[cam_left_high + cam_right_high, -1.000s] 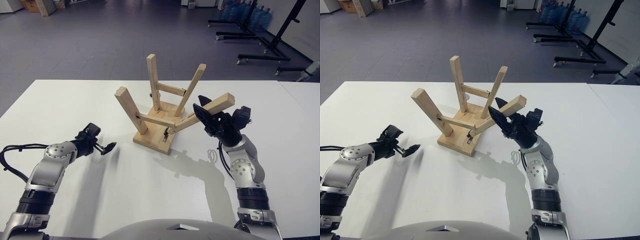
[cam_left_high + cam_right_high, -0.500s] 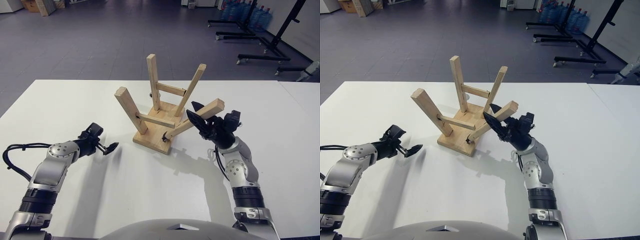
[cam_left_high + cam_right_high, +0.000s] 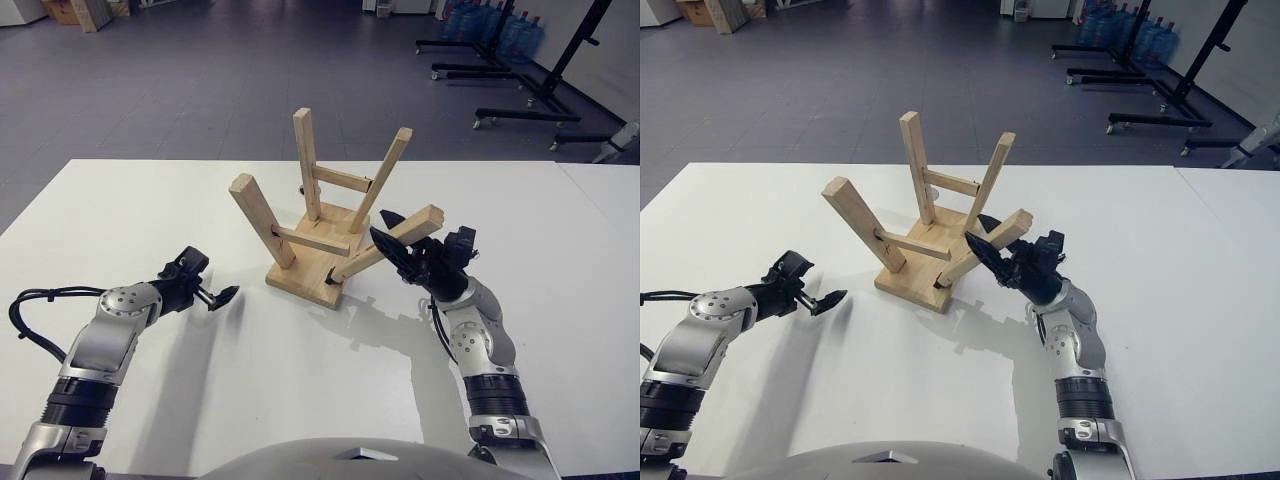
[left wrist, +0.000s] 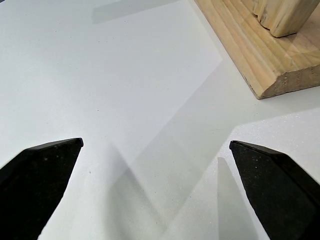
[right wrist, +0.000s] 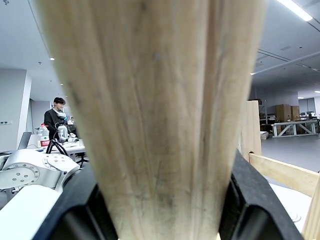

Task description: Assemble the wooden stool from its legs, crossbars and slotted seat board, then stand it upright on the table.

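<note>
Stool (image 3: 315,235) parts are mostly together, and the whole thing sits upside down toward the far edge of the tabletop (image 3: 150,200), roughly midway between its left and right edges. Its seat board (image 3: 300,282) lies flat on the surface. Three legs stand up out of it, splayed a little: one at the left (image 3: 258,215) and two at the far side (image 3: 308,165). One crossbar (image 3: 340,179) joins the far pair and another (image 3: 312,241) runs from the left leg toward the middle.

Fourth leg (image 3: 425,218) is the odd one out. It leans hard over toward the right edge, far lower than its mates, with its foot end down by the near-right corner of the seat board. Right hand (image 3: 385,228) is clamped on it about halfway along, a finger on either side of the wood.

Left hand (image 3: 222,294) hovers low over the tabletop just off the board's near-left side, touching nothing, its fingers (image 4: 40,170) spread well apart.

From where I stand, the step in hand looks like seating this last leg. I'd say the next move calls for swinging it up to match the others and pressing its end home in the slot, likely with the free hand bracing the board so it doesn't skid. Turning the stool onto its feet is not yet done.
</note>
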Tool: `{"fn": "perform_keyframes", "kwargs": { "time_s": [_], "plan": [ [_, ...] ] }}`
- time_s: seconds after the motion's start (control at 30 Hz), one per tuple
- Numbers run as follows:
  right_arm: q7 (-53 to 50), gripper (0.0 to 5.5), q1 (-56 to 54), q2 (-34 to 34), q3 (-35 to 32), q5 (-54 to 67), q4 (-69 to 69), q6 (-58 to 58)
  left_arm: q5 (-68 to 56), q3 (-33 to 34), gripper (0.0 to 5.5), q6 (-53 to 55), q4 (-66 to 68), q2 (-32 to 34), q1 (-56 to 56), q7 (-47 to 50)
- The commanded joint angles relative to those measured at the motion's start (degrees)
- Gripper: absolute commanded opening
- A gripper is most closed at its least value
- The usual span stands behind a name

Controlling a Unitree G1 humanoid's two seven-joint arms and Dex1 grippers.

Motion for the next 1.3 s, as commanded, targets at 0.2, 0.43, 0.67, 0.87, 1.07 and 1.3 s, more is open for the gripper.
{"fn": "perform_keyframes", "kwargs": {
  "time_s": [0.2, 0.43, 0.67, 0.87, 1.07, 1.3],
  "plan": [
    [0.37, 2.06, -0.13, -2.93, 2.08, -3.3, -2.18, 0.39, 0.81, -0.79, 5.4, -0.11, -1.51, -0.88, 0.76, 0.89],
    [-5.07, 2.06, -3.6, -3.63, 4.67, -3.82, -7.16, 6.29, 0.95, -1.11, 5.4, 0.15, -2.26, -1.19, 1.03, 1.38],
    [-8.19, 2.06, -4.54, -4.43, 5.74, -2.55, -12.41, 11.89, 1.23, -1.49, 5.4, 0.11, -2.13, -1.57, 0.83, 1.87],
    [-8.38, 2.06, -2.04, -4.22, 5.67, -3.73, -13.01, 9.59, 1.34, -1.52, 5.4, 0.16, -2.25, -1.69, 0.86, 1.7],
    [-9.05, 2.06, -0.34, -3.79, 6.63, -5.22, -12.6, 8.09, 1.41, -1.62, 5.4, 0.14, -2.23, -1.77, 0.76, 1.68],
    [-10.59, 2.06, -0.58, -2.36, 6.39, -5.64, -11.4, 6.87, 1.49, -1.76, 5.4, -0.05, -2.22, -2.07, 0.86, 1.8]
  ]
}}
